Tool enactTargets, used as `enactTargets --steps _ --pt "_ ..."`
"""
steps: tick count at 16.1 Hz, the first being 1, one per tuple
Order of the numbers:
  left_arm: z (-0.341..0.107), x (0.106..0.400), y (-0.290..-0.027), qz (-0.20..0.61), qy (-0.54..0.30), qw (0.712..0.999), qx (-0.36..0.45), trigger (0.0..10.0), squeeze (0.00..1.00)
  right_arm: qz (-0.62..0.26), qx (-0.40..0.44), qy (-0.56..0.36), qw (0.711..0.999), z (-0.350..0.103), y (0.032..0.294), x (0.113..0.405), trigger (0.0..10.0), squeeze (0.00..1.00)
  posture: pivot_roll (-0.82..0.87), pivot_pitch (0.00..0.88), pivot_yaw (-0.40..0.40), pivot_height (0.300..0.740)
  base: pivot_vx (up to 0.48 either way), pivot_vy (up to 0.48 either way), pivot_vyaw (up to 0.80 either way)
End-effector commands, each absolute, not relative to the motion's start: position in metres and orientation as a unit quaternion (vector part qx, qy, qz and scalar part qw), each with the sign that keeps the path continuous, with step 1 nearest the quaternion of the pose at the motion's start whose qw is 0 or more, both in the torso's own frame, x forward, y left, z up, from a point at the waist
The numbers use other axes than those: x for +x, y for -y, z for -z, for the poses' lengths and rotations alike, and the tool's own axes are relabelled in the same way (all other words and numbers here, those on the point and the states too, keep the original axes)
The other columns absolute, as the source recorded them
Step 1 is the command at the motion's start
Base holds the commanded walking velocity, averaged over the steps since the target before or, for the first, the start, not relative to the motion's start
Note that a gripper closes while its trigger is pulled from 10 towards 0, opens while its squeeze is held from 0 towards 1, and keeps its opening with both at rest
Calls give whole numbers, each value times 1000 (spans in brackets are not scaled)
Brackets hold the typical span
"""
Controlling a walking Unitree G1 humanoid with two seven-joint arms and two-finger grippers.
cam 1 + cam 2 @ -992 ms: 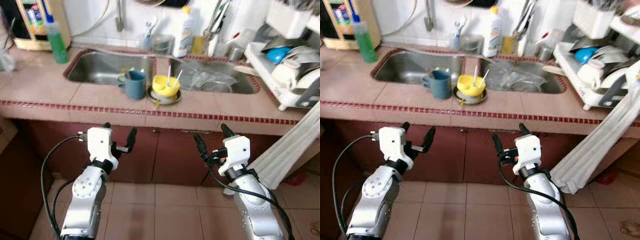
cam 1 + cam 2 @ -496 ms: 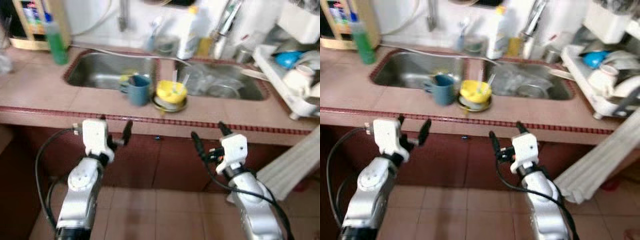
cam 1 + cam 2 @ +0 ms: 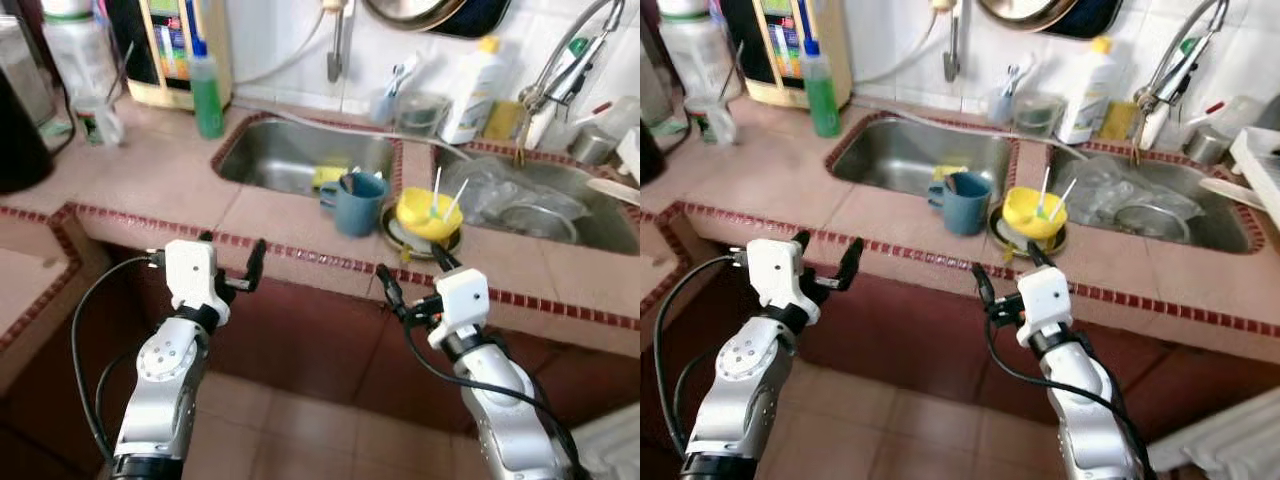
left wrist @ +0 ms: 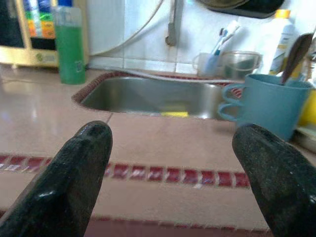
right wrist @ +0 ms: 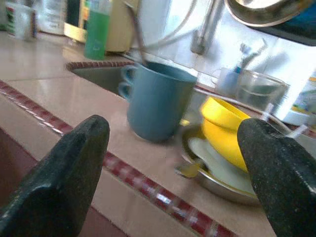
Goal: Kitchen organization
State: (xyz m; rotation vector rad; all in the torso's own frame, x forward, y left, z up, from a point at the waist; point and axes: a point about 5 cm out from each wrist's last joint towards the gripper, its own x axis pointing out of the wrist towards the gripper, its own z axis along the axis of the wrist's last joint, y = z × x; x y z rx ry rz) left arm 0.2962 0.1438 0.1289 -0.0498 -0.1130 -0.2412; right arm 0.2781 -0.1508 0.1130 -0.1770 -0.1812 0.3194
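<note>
We see a blue mug (image 3: 356,203) standing on the tiled surface (image 3: 160,175), at the front edge of the left sink (image 3: 300,160). Something thin sticks up out of it. Just beside it, a yellow bowl (image 3: 428,214) sits tilted on a metal plate (image 3: 400,236), with two thin sticks in it. A green bottle (image 3: 208,95) stands at the back, near the wall. A white bottle (image 3: 470,78) stands behind the sinks.

Our left gripper (image 3: 232,262) hangs in front of the surface edge, jaws wide apart, holding nothing. Our right gripper (image 3: 412,272) hangs just below the bowl, jaws also wide apart and empty.
</note>
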Motion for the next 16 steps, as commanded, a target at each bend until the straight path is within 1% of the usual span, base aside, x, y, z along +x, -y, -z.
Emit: enactTargets --steps 1,2,3,8,9,13,16 --pt "-132 297 -137 131 60 989 -26 10000 0 -143 -87 97 981 -118 159 279 10000 0 -19 0 -50 740 274 0 0" --pt "-132 297 -137 131 60 989 -26 10000 0 -146 -90 95 981 -118 158 280 10000 0 -20 0 -50 740 274 0 0" --pt "-132 297 -137 133 59 989 -26 10000 0 -132 -72 74 986 -114 160 282 10000 0 -21 0 -50 740 274 0 -800" --pt "-133 298 -135 138 60 988 -25 10000 0 -128 -83 79 985 -116 160 283 10000 0 -25 0 -46 740 275 0 -777" --pt "-133 298 -135 138 60 988 -24 10000 0 -127 -83 86 985 -117 161 283 10000 0 -25 0 -47 740 262 0 -450" --pt "-133 299 -136 123 65 990 -2 10000 0 -123 -91 88 984 -118 162 284 10000 0 -23 0 -45 740 0 0 0" --pt "-134 297 -136 135 73 988 1 10000 0 -125 -91 86 984 -117 161 284 10000 0 -20 0 -47 740 0 0 0"
